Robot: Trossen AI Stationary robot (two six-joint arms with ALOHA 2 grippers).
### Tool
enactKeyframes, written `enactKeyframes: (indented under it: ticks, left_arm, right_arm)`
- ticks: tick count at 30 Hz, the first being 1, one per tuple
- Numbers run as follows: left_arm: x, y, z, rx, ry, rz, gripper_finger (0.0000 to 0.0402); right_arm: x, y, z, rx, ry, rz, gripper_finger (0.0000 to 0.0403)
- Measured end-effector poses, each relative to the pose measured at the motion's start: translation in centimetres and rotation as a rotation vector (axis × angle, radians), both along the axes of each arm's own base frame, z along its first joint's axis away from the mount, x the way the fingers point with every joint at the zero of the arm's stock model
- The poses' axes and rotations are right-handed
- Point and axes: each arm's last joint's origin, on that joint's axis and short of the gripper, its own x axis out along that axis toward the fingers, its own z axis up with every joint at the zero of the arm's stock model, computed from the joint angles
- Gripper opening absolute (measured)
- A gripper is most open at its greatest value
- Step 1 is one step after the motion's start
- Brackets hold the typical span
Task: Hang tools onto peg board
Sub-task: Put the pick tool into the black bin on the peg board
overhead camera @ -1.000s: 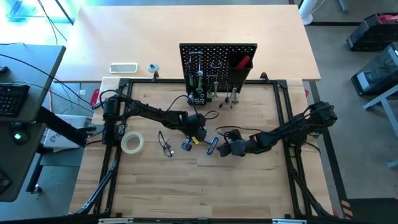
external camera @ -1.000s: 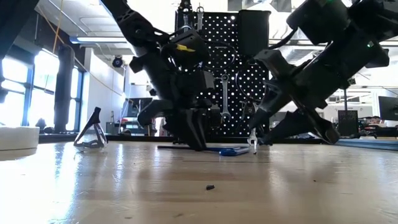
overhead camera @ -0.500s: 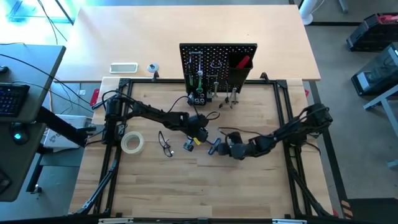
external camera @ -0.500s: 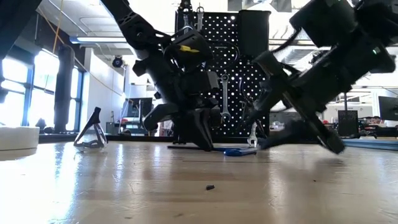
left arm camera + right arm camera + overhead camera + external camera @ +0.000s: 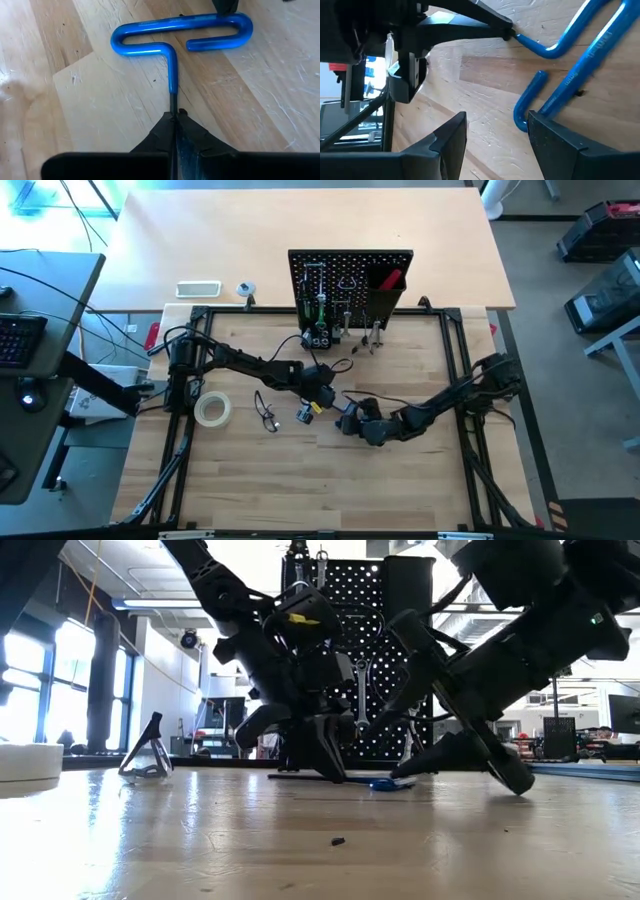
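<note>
Pale wooden table (image 5: 400, 490), workshop room beyond. Item one, blue-handled hex key (image 5: 180, 37): lying flat on the boards near table centre, looped handle away from my left wrist, thin dark shaft running back toward it. Item two, my left gripper (image 5: 174, 118): fingers pinched fully together on that shaft, just behind where the blue coating ends; the key is not lifted. Item three, my right gripper (image 5: 495, 130): fingers spread wide, holding nothing, one finger at the handle's looped end, whether touching I cannot tell. Step in hand, by my judgement: working the right gripper at the key's handle while the left pinches the shaft. Done well, that means keeping the left gripper still so the thin shaft does not twist in the pinch, bringing the right fingers squarely about the handle, then carrying the loop up to a free hook. Item four, peg board (image 5: 350, 280): black, upright at the table's far edge, wrenches and other tools already on it, well apart from the key. Items five and six, tape roll (image 5: 213, 410) and clear glasses (image 5: 266, 410): on the table off to the left. Poses: left arm reaches in low from the left, wrist angled down; right arm stretches across from the right, gripper sloping to the boards.
</note>
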Motion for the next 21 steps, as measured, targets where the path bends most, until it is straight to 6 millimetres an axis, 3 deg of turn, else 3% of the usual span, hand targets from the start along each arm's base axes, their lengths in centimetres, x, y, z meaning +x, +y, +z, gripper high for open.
enactKeyframes:
  ticks: [7, 12, 21]
  left_arm:
    - [-0.1, 0.1, 0.5, -0.002, -0.014, 0.002, 0.0000]
    - [0.0, 0.1, 0.6, -0.003, -0.021, -0.001, 0.0000]
    - [0.2, 0.0, 0.8, -0.012, -0.045, -0.005, 0.0000]
  right_arm:
    - [-1.2, 1.3, 0.4, 0.016, 0.034, -0.013, 0.0202]
    - [-2.7, 1.1, 1.0, -0.036, 0.117, -0.057, 0.0202]
    - [-2.2, 0.0, 1.0, -0.008, 0.141, -0.055, 0.0202]
